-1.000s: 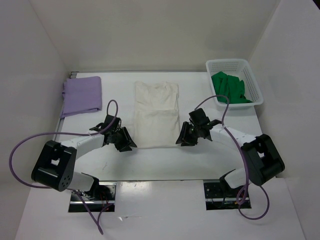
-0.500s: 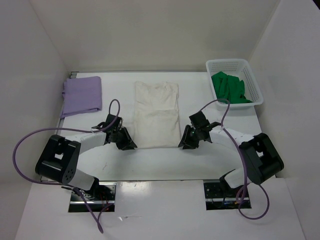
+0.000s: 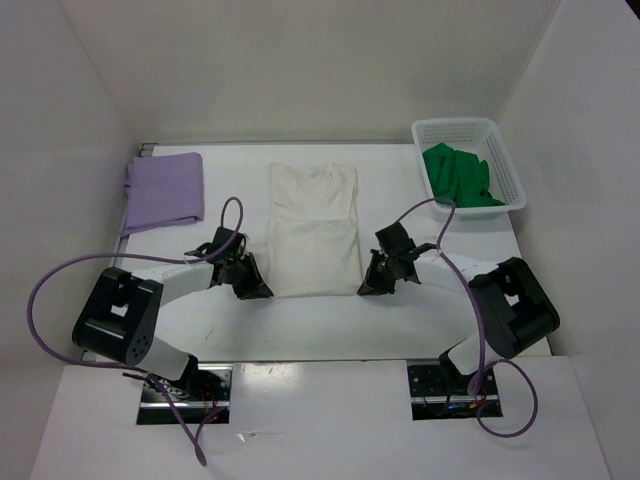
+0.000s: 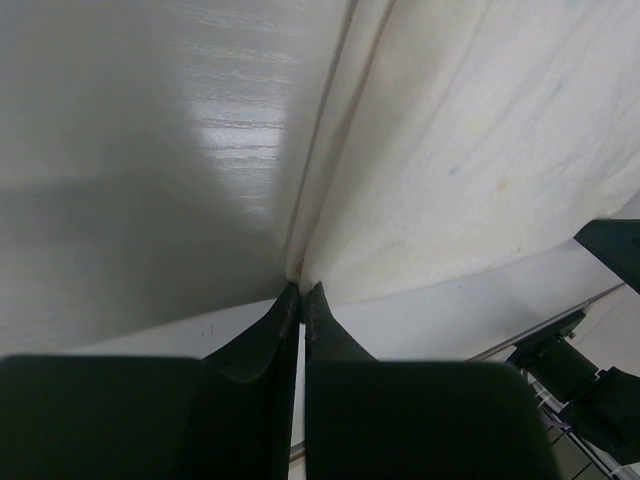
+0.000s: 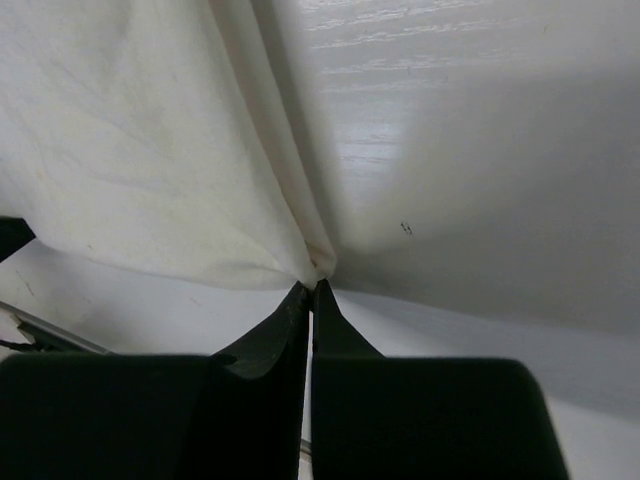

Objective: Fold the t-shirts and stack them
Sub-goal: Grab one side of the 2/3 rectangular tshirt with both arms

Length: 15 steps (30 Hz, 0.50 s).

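Overhead view of a white table (image 3: 300,325) with two robot arms based at 6 o'clock. A cream t-shirt (image 3: 312,235) is laid flat at the centre, already folded into a long narrow strip running from 12 to 6 o'clock.

What has just changed: a second ago both pincers were held apart just beside the strip's near corners. Now the left gripper (image 3: 255,290) is seen pressed together on the corner at 7 o'clock, and the right gripper (image 3: 365,287) on the corner at 5 o'clock. In the left wrist view the cloth is gathered into a crease that runs straight into the closed left gripper (image 4: 302,290). The right wrist view shows the same at the right gripper (image 5: 312,286), so both are judged to be clamped on the hem.

With both near corners held, the shirt looks ready for its near end to be lifted and carried toward 12 o'clock for the next fold. Stacking is not yet done.

Three shirts are counted. A lavender t-shirt (image 3: 163,190) lies folded at 10 o'clock, the cream one is at the centre, and a green t-shirt (image 3: 458,175) is left crumpled in the basket. One basket (image 3: 455,125), white mesh, is placed at 2 o'clock. Two arms and two pincers are counted.
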Each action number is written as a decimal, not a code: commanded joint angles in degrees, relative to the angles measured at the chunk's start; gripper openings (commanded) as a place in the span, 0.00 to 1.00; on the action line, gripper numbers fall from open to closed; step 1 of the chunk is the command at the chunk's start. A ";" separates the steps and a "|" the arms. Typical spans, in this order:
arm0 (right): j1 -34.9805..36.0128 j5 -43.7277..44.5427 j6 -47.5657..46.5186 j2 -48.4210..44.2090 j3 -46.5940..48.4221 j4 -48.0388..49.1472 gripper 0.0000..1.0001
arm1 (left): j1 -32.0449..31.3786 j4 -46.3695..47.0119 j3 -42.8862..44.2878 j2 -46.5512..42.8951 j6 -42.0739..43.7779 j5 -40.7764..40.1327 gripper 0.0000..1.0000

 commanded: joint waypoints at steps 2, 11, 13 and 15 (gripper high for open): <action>0.28 1.70 1.43 -4.66 -0.48 -3.05 0.00 | 0.23 -7.27 -0.32 -2.37 3.97 -1.06 0.02; 3.98 -3.49 5.83 -21.01 3.26 -20.88 0.00 | -3.99 -25.47 1.60 -17.73 2.38 6.51 0.00; 3.46 -2.27 4.78 -22.16 6.62 -25.29 0.00 | -0.84 -30.12 5.11 -20.82 2.38 8.61 0.00; 0.13 -1.73 1.97 -21.29 11.72 -25.91 0.00 | -0.04 -31.20 8.62 -20.83 2.38 9.66 0.00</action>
